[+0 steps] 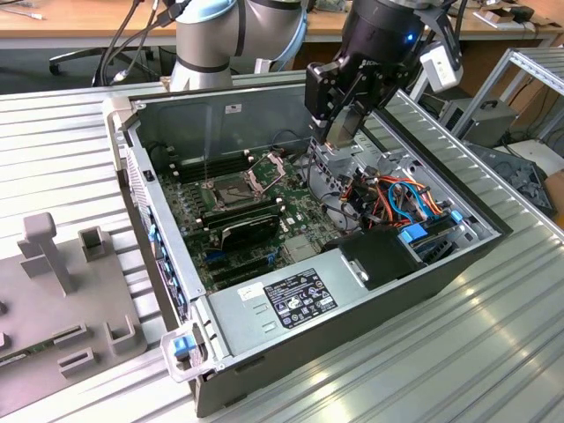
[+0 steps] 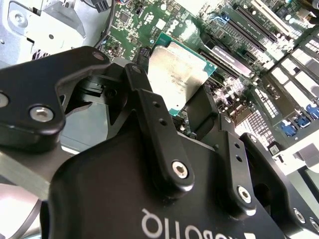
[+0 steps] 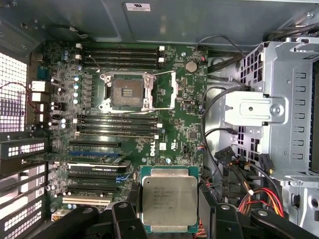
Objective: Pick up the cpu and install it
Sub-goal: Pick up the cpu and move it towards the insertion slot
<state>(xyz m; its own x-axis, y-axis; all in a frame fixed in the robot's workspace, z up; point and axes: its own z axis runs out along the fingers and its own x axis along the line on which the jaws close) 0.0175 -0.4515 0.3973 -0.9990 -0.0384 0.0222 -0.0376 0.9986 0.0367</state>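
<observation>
One cpu (image 3: 169, 201) is accounted for: it is held flat, metal top toward the camera in both wrist views, clamped by two opposite edges between the fingers of the gripper (image 3: 169, 211). The jaws are closed down to the chip's width and carry nothing else. The socket (image 3: 123, 92) is taken as the reference point. It lies bare on the motherboard (image 3: 182, 124), with its hinged frame (image 3: 165, 89) swung open beside it and a bank of memory slots (image 3: 117, 127) on either side. The chip hangs clear above the board, well apart from the socket and beyond one slot bank from it. In the exterior view the gripper (image 1: 340, 139) stands high over the open computer case (image 1: 132, 119), toward the exterior view's right of the socket (image 1: 231, 189). Risks noted, as judgement: the edge hold is narrow, so a jolt could tilt or drop the chip onto the board. A skewed or wrongly turned descent would damage the socket contacts. The raised frame next to the socket could catch a finger. Loose cables (image 3: 219, 94) near the socket could also snag.
</observation>
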